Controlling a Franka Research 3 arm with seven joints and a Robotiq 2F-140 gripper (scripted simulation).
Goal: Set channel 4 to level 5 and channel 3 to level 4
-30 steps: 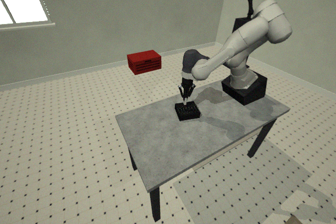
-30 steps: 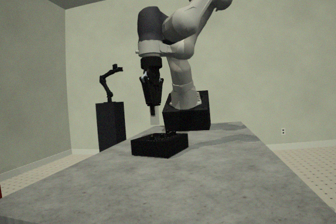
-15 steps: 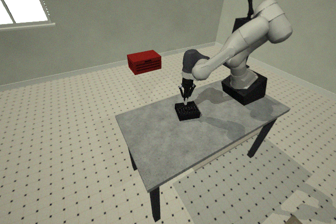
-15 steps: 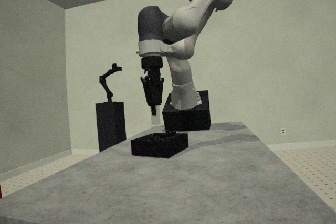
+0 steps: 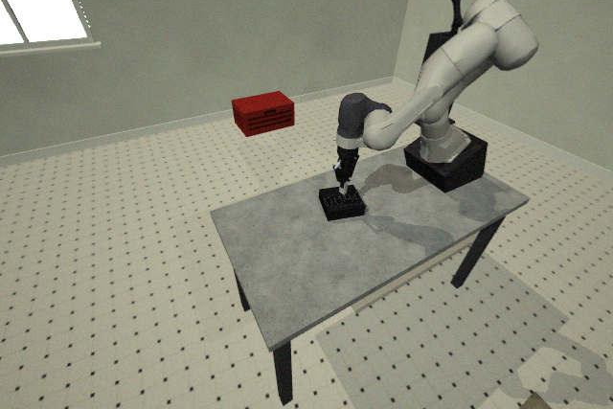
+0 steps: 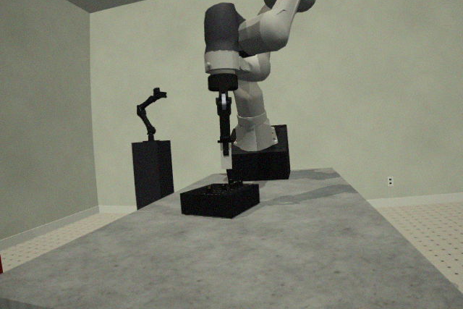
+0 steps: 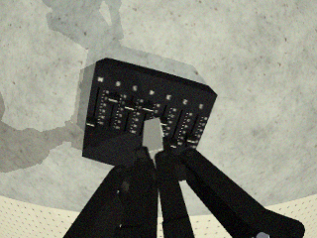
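The lighting desk [image 5: 341, 202] is a small black box standing flat on the grey table; it also shows in the exterior view [image 6: 219, 199] and in the wrist view [image 7: 149, 117]. Its top carries a row of several faders with scales beside them. My gripper [image 7: 155, 130] is shut and empty, fingers pressed together. Its pale tips [image 5: 342, 190] point straight down onto the middle of the fader row, near the desk's near edge in the wrist view. The tips hide the fader beneath them. In the exterior view the gripper [image 6: 228, 178] hangs a little above the desk's top.
My arm's black base [image 5: 445, 159] stands on the table's far right corner. A red toolbox [image 5: 262, 113] sits on the floor beyond the table. A black pedestal with a small camera arm [image 6: 151, 171] stands behind the table.
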